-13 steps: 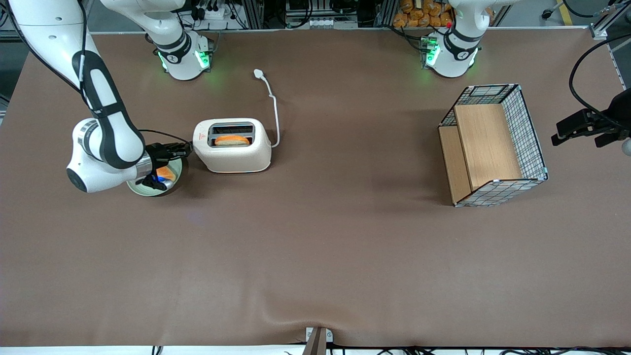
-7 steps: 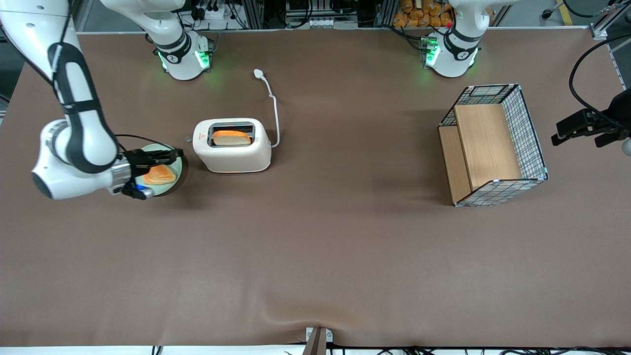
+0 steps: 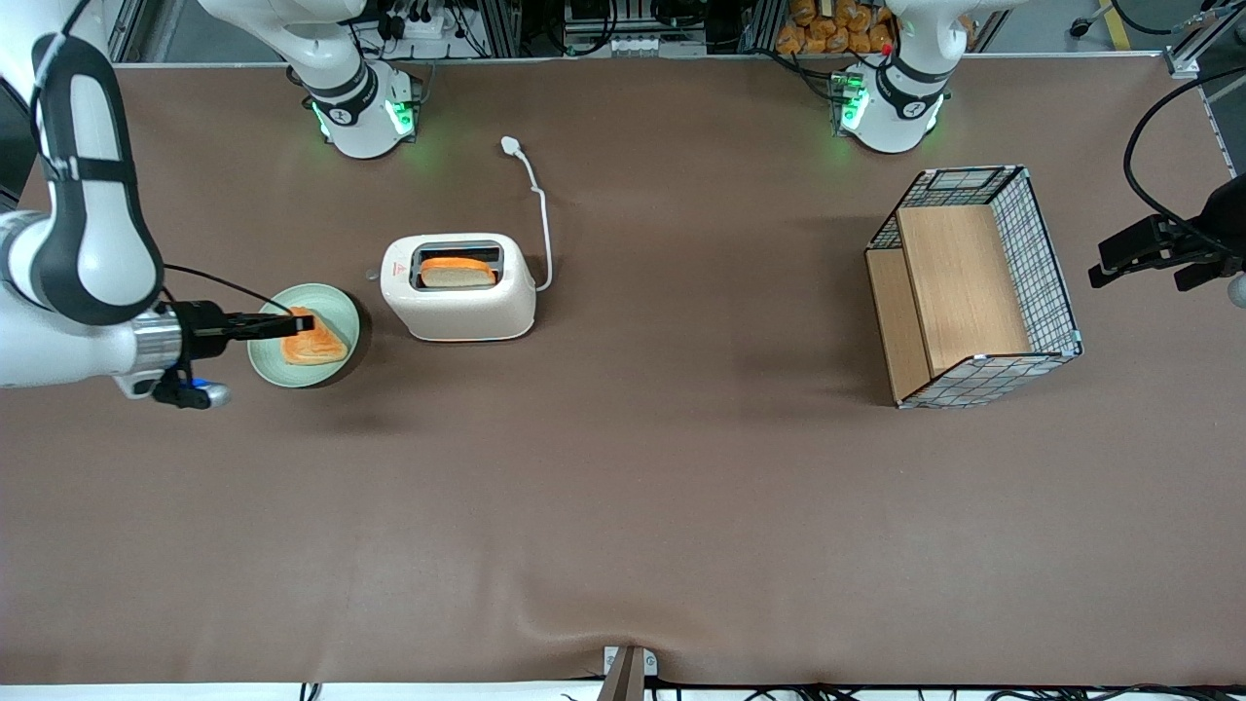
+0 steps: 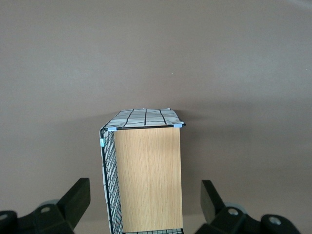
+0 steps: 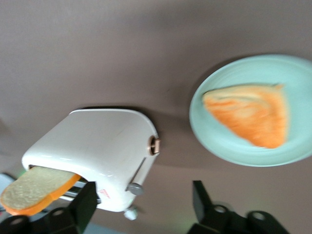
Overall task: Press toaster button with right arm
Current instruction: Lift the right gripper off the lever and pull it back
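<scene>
Gripper [image 3: 297, 320] now over pale green plate [image 3: 268, 365], pulled back from toaster [image 3: 458, 302] since a second ago; fingers spread apart in wrist view, gripping nothing. Right arm [image 3: 78, 243] farther toward table edge than before. Toast slice [image 3: 313, 343] on plate, uncovered now. Button [image 5: 134, 187] on toaster's narrow end facing plate, untouched. Bread slice [image 3: 456, 272] stands higher in slot than a second ago. White cord [image 3: 538, 214] trails toward arm bases. Brown table cover [image 3: 623, 487]; wire-and-wood basket [image 3: 973, 292] toward parked arm's end. Cables, racks past table edge.
</scene>
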